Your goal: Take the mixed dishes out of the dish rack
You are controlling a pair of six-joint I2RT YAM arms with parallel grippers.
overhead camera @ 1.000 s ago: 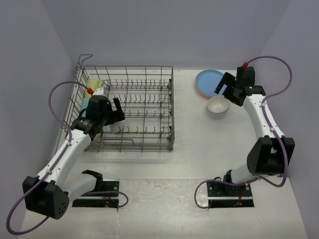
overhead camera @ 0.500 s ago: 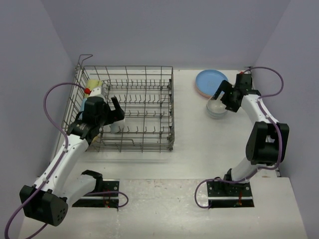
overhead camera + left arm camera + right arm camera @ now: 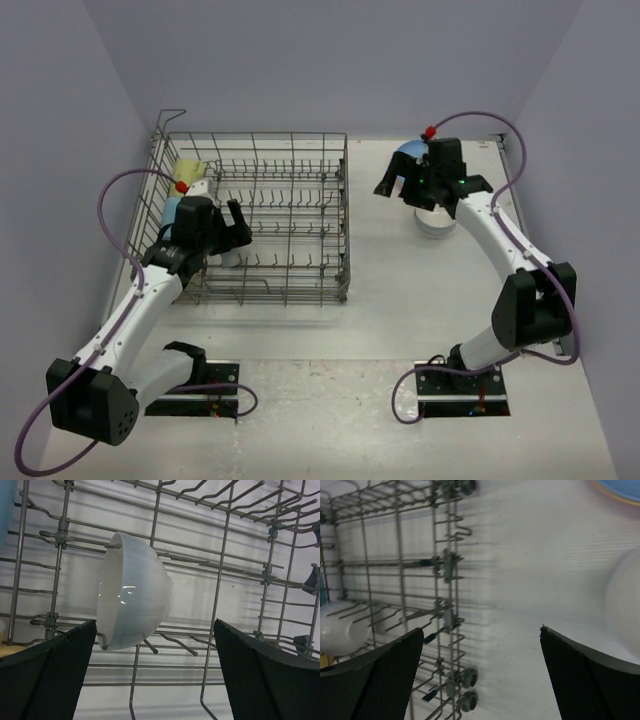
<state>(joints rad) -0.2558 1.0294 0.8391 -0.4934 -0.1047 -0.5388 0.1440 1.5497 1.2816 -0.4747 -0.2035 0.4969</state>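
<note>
The dish rack point(image 3: 300, 215) at ten o'clock holds a bowl point(image 3: 132, 597) on edge; plates point(image 3: 402, 153) and a second bowl point(image 3: 436, 225) lie at two o'clock.

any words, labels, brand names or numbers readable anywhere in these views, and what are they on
None: no readable text in any view.
The white bowl, the dish rack wires and the blue plate show no markings.
Small details on the arm base plates are too small to read.

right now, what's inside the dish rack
A white bowl on its side among the tines of the dish rack, plus a yellow dish and a light blue dish at its left end. The left arm covers what else lies there.
</note>
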